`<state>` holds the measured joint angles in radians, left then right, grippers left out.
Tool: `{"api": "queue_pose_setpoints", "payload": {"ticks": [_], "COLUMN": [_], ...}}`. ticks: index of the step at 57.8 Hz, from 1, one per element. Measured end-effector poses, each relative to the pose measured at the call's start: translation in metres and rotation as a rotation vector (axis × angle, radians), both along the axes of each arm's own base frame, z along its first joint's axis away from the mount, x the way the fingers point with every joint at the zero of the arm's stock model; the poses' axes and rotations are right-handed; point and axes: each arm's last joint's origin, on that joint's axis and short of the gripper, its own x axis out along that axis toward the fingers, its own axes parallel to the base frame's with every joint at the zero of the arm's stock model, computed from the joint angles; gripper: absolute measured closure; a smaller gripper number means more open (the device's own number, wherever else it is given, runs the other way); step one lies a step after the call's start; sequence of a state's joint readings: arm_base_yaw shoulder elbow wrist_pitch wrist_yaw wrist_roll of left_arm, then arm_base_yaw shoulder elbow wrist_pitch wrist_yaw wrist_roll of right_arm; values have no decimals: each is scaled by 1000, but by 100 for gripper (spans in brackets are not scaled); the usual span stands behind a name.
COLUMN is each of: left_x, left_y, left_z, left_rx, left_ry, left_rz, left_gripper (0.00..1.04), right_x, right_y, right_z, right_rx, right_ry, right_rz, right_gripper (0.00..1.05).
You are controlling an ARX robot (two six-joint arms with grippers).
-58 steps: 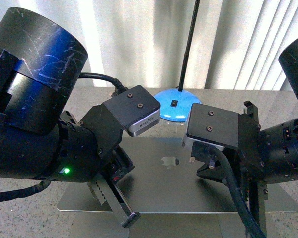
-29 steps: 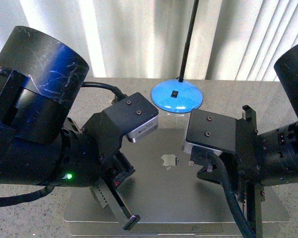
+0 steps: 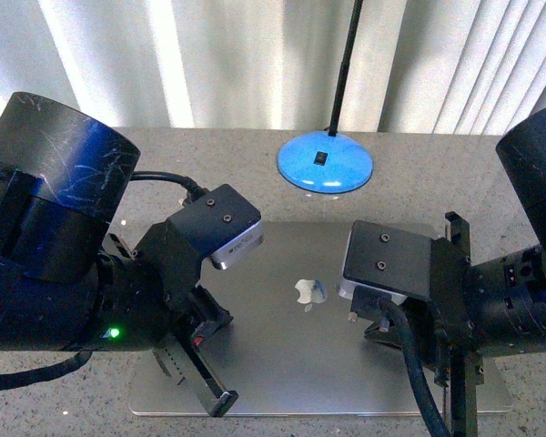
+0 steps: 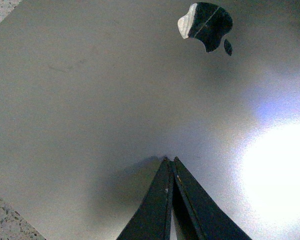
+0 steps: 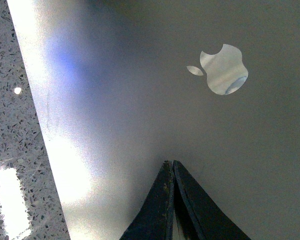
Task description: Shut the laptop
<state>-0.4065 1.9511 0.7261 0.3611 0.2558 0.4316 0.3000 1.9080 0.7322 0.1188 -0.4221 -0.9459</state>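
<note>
The laptop (image 3: pixel 318 355) lies shut directly under both claws, its silver-grey lid (image 3: pixel 282 364) flat and level on the speckled grey stone table (image 3: pixel 419 182), with the near edge of the lid close to the table's front edge. The left claw (image 4: pixel 169 161) is clenched on nothing: in its wrist view the two dark fingers meet at their tips with no gap, pointing down at bare lid, and their shadow runs right up to the tips, so they are on the metal or just above it; which of the two cannot be told. The right claw (image 5: pixel 172 164) is clenched empty in the same way, its fingertips pressed together over the lid, with a strip of table showing past the lid's edge off to one side of it. The apple logo (image 3: pixel 308 292) sits in the middle of the lid, between the two claws and a little ahead of each one's tips; it looks dark with a bright patch in the left wrist view and pale silver in the right wrist view. In the front view both wrists hang over the laptop, the left above its left half and the right above its right half, and a small green light (image 3: pixel 115 332) glows on the left arm. Beyond the laptop's far edge, well away from both claws, stands a round blue lamp base (image 3: pixel 325 167) with a thin black stem (image 3: pixel 344 73) rising from it, and behind the table hang pale vertical blinds (image 3: pixel 209 55).
</note>
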Motion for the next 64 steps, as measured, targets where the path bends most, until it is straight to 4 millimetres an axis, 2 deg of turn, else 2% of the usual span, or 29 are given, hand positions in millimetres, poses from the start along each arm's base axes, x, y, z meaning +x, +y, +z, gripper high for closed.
{"api": "queue_pose_setpoints", "payload": {"ticks": [11, 19, 23, 26, 30, 33, 34, 39, 45, 48, 53, 56, 64], "left_x": [1, 2, 7, 12, 15, 16, 16, 15, 12, 7, -11, -22, -49], "left_y": [5, 13, 27, 41, 63, 70, 73, 75, 70, 72, 83, 90, 104], "left_z": [0, 5, 21, 39, 70, 78, 80, 80, 71, 67, 67, 74, 83], "left_rx": [-13, -56, -174, -281, -447, -512, -537, -589, -601, -556, -504, -502, -477], "left_ry": [3, -11, -65, -127, -177, -176, -172, -135, -86, -356, -589, -663, -718], "left_rz": [18, 89, 202, 333, 552, 626, 650, 699, 712, 771, 831, 823, 821], "left_gripper": [101, 101, 101, 95, 80, 73, 70, 55, 35, 46, 60, 69, 94], "right_x": [-1, 1, 7, 15, 25, 27, 27, 27, 26, 26, 19, 3, -26], "right_y": [-1, 0, 2, 3, 3, 2, 1, 1, 1, 1, -5, -18, -42], "right_z": [-3, 3, 15, 32, 58, 65, 67, 65, 61, 61, 53, 51, 73], "right_rx": [10, 64, 123, 177, 288, 341, 360, 385, 398, 400, 485, 557, 714], "right_ry": [-8, -42, -113, -206, -288, -273, -263, -227, -194, -209, -454, -578, -688], "right_rz": [-19, -64, -140, -255, -437, -496, -518, -555, -580, -609, -874, -1023, -1083], "right_gripper": [102, 102, 102, 99, 85, 78, 73, 60, 37, 28, 41, 51, 74]}}
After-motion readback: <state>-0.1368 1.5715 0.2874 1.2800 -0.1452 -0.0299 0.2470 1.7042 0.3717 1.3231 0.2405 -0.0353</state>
